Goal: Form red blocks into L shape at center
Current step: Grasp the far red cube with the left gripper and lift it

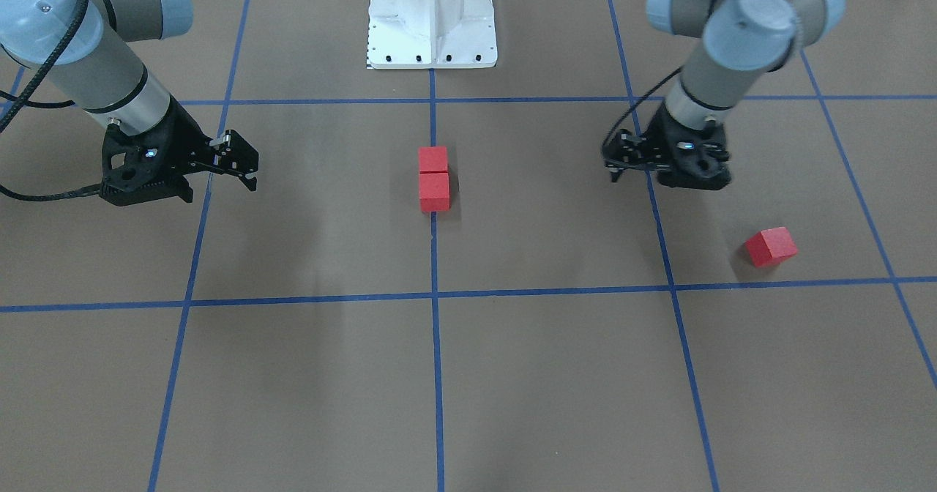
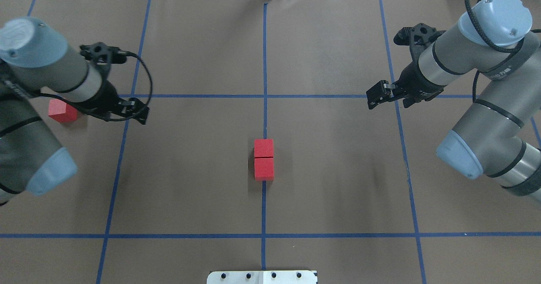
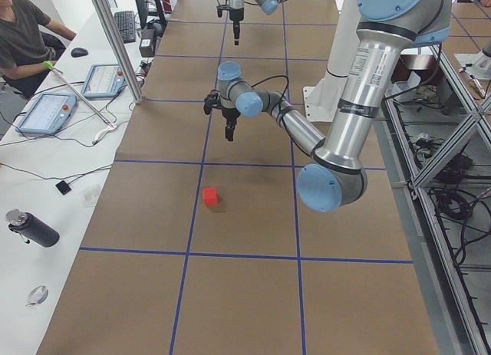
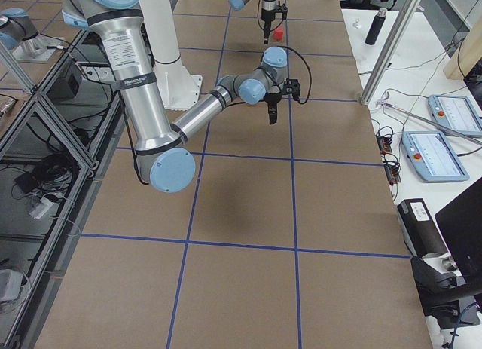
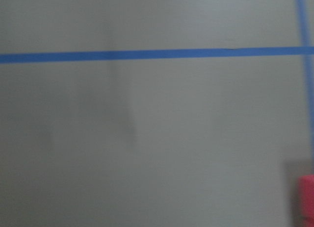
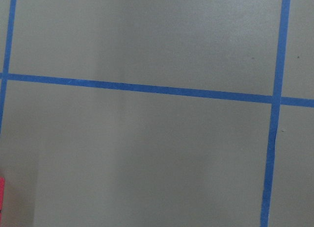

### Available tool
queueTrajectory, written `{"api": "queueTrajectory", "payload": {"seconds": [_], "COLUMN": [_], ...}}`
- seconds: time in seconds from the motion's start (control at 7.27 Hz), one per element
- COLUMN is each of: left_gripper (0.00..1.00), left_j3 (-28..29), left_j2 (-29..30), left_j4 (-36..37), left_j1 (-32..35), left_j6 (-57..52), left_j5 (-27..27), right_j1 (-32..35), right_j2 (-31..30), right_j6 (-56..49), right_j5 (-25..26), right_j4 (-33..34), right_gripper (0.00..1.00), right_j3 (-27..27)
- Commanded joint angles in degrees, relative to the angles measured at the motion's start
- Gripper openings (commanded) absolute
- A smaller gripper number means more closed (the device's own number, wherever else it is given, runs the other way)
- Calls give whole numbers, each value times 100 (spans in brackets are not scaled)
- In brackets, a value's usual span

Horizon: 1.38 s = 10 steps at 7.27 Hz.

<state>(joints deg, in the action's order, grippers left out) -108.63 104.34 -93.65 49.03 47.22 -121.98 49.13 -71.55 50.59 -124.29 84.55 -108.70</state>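
Two red blocks (image 2: pixel 264 159) sit touching in a short line on the middle blue tape line at the center (image 2: pixel 296 157); they also show in the front view (image 1: pixel 432 177). The third red block (image 2: pixel 62 111) lies alone far to the left, beside my left arm; it also shows in the front view (image 1: pixel 771 247). My left gripper (image 2: pixel 143 117) hangs empty just right of that block, fingers apart. My right gripper (image 2: pixel 371 100) hangs empty far right of the pair, fingers apart.
The white robot base plate (image 2: pixel 262 277) is at the near edge. Blue tape lines (image 2: pixel 190 96) divide the brown surface into squares. An operator (image 3: pixel 23 41) sits beyond the table's far side, with tablets and a bottle (image 3: pixel 31 228) there.
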Motion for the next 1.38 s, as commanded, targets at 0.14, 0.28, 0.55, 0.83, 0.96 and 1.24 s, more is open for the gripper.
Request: {"api": "queueTrajectory", "payload": {"seconds": [0.14, 0.28, 0.55, 0.83, 0.96, 1.24], "left_gripper": [100, 100, 100, 100, 100, 100], "left_j3": [542, 1084, 1781, 2484, 2696, 2829], "left_j2": [-669, -547, -117, -28, -36, -71], "left_j4": [-240, -425, -584, -1503, -1777, -1973], "left_j1": [1045, 1438, 1574, 1548, 1530, 1417], "left_j6": [-450, -450, -163, 162, 217, 271], "left_j5": [-238, -786, -1038, -1029, -1021, -1012], "right_j1": [0, 0, 0, 0, 0, -9], "right_j2": [0, 0, -8, 0, 9, 0], "right_j6": [38, 21, 38, 38, 38, 38], "right_j5": [28, 28, 28, 28, 28, 28], "right_j4": [0, 0, 0, -9, 0, 0], "right_gripper": [100, 100, 100, 100, 100, 100], "right_j3": [-28, -11, -19, -11, -11, -11]}}
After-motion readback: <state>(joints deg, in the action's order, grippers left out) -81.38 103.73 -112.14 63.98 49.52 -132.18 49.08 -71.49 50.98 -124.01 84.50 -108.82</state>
